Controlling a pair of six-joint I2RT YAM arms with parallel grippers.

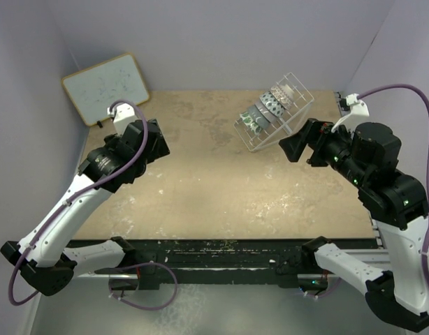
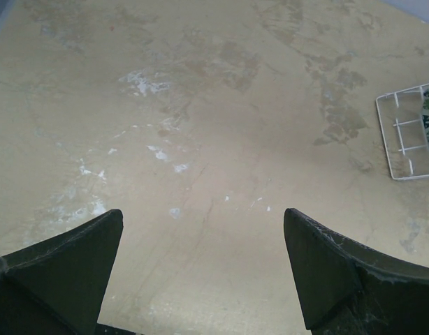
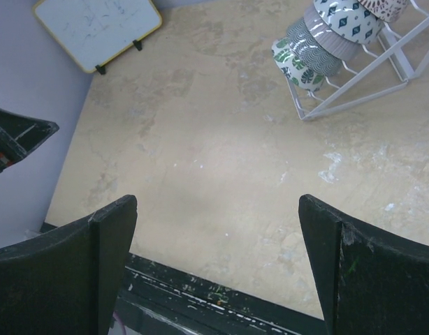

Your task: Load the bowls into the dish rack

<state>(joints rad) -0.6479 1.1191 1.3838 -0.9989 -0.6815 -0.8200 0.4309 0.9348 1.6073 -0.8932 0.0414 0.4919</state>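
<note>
Five bowls showing in one dish rack, two end effectors open

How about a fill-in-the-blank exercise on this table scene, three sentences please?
1. The bowls sit stacked inside the white wire ____.
2. The left gripper and the right gripper are both ____ and hold nothing.
3. The whiteboard stands at the far ____ corner of the table.
Missing words: rack; open; left.
</note>
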